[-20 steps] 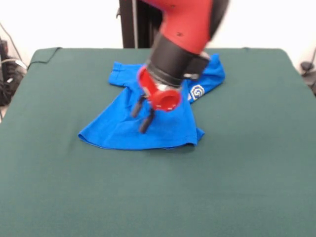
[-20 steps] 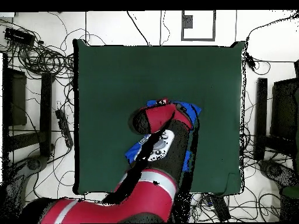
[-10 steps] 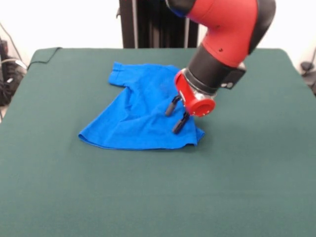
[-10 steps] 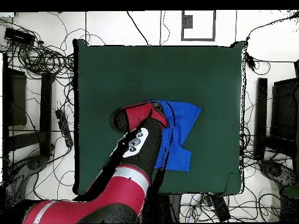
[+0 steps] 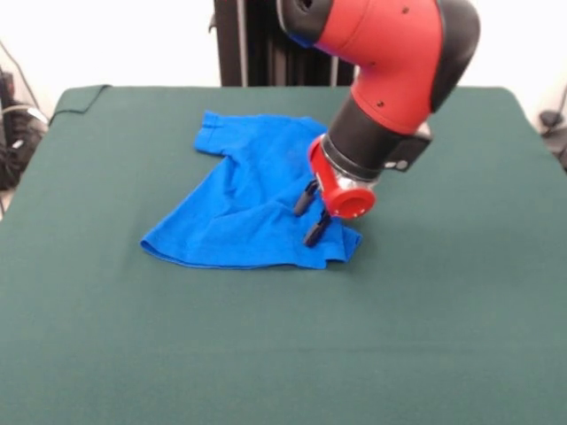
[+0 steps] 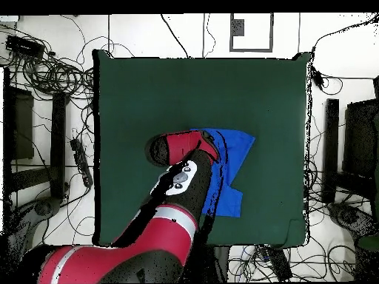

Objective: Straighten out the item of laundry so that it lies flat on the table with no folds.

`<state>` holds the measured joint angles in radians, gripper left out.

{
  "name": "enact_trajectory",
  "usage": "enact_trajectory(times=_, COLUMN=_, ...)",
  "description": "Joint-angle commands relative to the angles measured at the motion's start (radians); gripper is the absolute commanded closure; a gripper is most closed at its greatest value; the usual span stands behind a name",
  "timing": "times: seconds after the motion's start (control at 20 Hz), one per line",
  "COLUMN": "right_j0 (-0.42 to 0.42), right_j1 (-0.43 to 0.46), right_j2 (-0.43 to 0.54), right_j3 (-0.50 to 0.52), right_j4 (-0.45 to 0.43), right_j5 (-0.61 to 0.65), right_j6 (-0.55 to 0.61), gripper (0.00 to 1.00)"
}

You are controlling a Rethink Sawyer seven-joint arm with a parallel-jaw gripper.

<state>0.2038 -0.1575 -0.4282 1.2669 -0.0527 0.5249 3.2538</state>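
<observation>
The blue T-shirt [image 5: 239, 204] lies crumpled on the dark green table [image 5: 443, 310], a little behind its middle. One sleeve points to the far left, and the hem spreads toward the near side with soft folds. My gripper [image 5: 307, 222] is open and holds nothing. Its two black fingers [image 5: 314, 233] hang just over the shirt's near right corner. The red and black arm hides the shirt's right side. In the overhead view the arm [image 6: 181, 185] covers the gripper and the left part of the shirt [image 6: 233, 148].
The black pedestal [image 5: 244, 44] stands behind the table's far edge. The green cloth is rumpled at the far left corner [image 5: 80, 96]. In the overhead view, cables [image 6: 52, 74] and dark stands [image 6: 331, 148] lie round the table [image 6: 148, 96].
The gripper swung from over the shirt's middle to its right side, then moved slightly left and down toward the near right corner. The shirt's far right part is now hidden behind the arm.
</observation>
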Motion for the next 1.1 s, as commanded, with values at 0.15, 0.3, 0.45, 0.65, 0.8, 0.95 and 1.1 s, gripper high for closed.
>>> enact_trajectory(times=0.15, right_j0=-0.117, right_j1=0.071, right_j2=0.228, right_j3=0.101, right_j4=0.021, right_j5=-0.398, right_j6=0.066, gripper=0.0)
enact_trajectory(times=0.3, right_j0=-0.265, right_j1=-0.009, right_j2=0.397, right_j3=0.161, right_j4=-0.075, right_j5=-0.549, right_j6=-0.046, gripper=0.0)
enact_trajectory(times=0.45, right_j0=-0.447, right_j1=-0.088, right_j2=0.604, right_j3=0.227, right_j4=-0.199, right_j5=-0.561, right_j6=-0.19, gripper=0.0)
enact_trajectory(times=0.65, right_j0=-0.624, right_j1=-0.138, right_j2=0.821, right_j3=0.279, right_j4=-0.311, right_j5=-0.482, right_j6=-0.302, gripper=0.0)
enact_trajectory(times=0.8, right_j0=-0.62, right_j1=-0.171, right_j2=0.818, right_j3=0.27, right_j4=-0.36, right_j5=-0.433, right_j6=-0.278, gripper=0.0)
enact_trajectory(times=0.95, right_j0=-0.627, right_j1=-0.185, right_j2=0.825, right_j3=0.256, right_j4=-0.407, right_j5=-0.401, right_j6=-0.247, gripper=0.0)
enact_trajectory(times=1.1, right_j0=-0.611, right_j1=-0.198, right_j2=0.8, right_j3=0.228, right_j4=-0.465, right_j5=-0.389, right_j6=-0.239, gripper=0.0)
